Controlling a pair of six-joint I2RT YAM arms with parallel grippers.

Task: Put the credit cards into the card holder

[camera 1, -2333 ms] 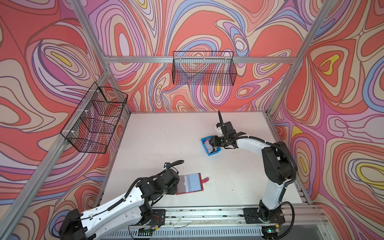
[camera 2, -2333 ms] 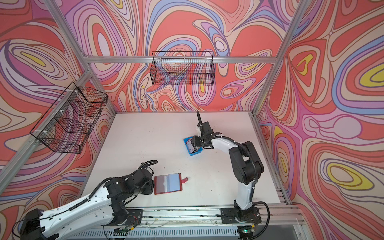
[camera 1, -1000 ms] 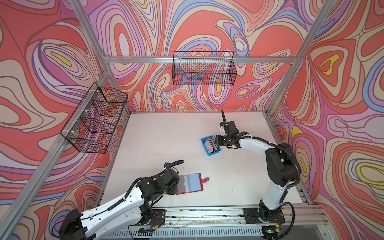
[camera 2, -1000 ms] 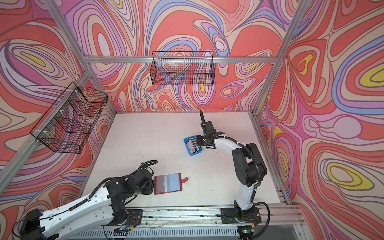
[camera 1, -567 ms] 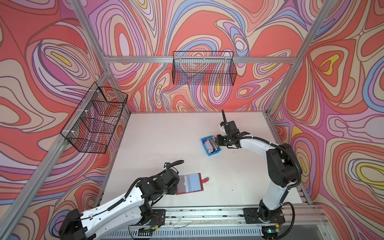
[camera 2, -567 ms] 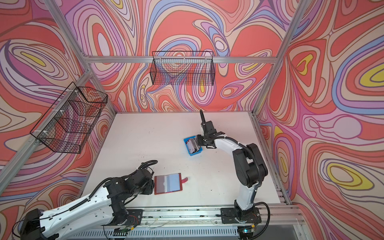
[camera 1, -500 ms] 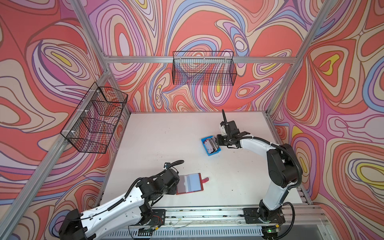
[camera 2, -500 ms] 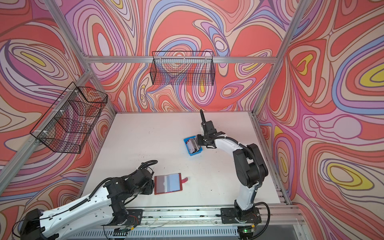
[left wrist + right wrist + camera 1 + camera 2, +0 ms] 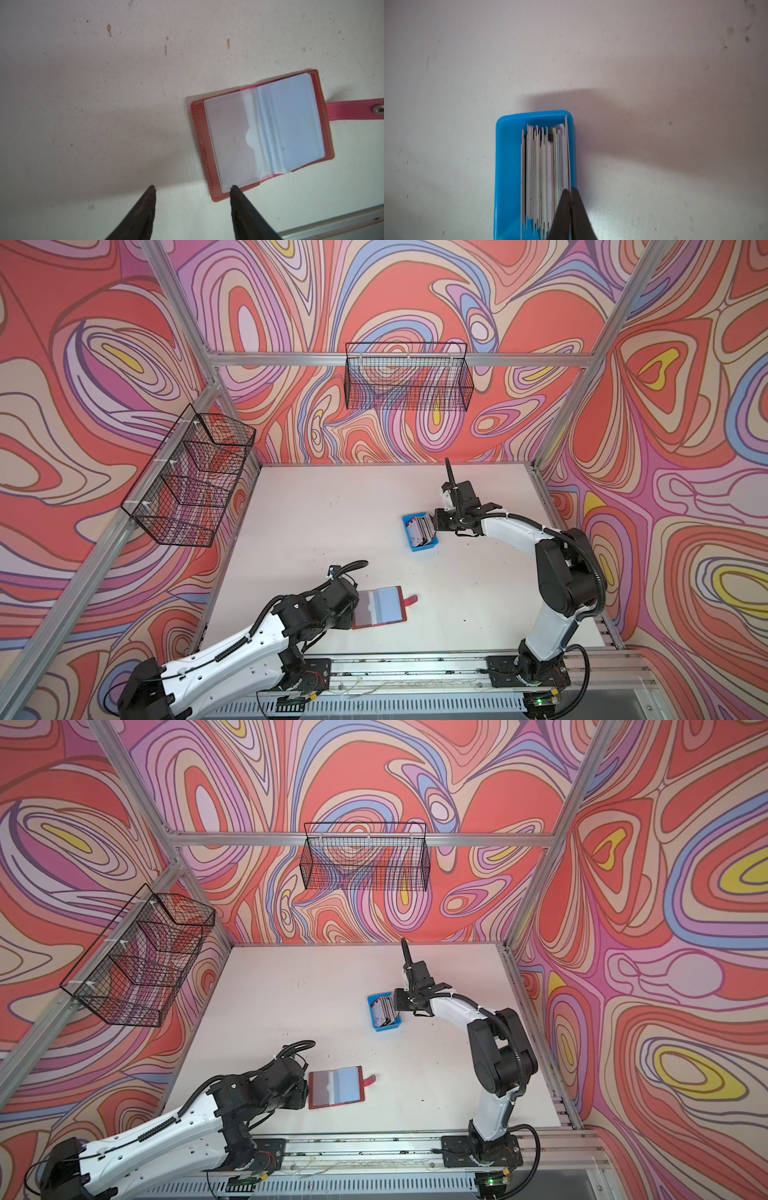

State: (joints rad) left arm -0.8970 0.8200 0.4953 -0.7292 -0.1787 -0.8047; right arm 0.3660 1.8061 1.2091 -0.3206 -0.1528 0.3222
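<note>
right wrist view: right gripper (image 9: 569,190) clamped on the outermost of the credit cards (image 9: 544,170) in the blue tray (image 9: 508,166); edge-only hold may slip or drag neighbours; card holder (image 9: 261,135) lies open by the spread left gripper (image 9: 193,187).

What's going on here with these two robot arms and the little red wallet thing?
The right gripper is shut on the outermost of the thin white plastic credit cards, which stand on edge in a small blue plastic tray. The left gripper hangs open at a corner of the red leather-like card holder, which lies open on the white table. No card shows in its clear sleeves yet.
</note>
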